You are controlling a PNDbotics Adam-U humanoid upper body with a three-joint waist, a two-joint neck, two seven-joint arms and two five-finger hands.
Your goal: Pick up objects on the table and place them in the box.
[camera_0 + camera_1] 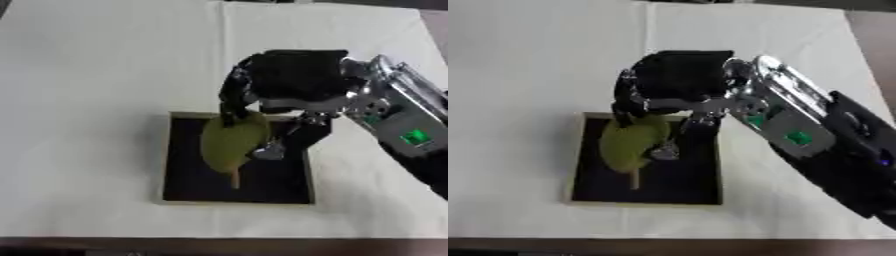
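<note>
Pear (229, 142), stem toward the near edge, hangs over the box (178, 165), right hand (293, 80) fingers clamped on it.

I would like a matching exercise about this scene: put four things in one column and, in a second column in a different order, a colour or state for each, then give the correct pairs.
Things:
1. right hand
2. green object
3. box
4. tablecloth

Colours or states:
A. pale cream, spread flat over the table
B. yellow-green, with a thin stem pointing down
C. black, fingers curled round something
D. dark inside, with a light rim

Pairs: 1-C, 2-B, 3-D, 4-A
</note>
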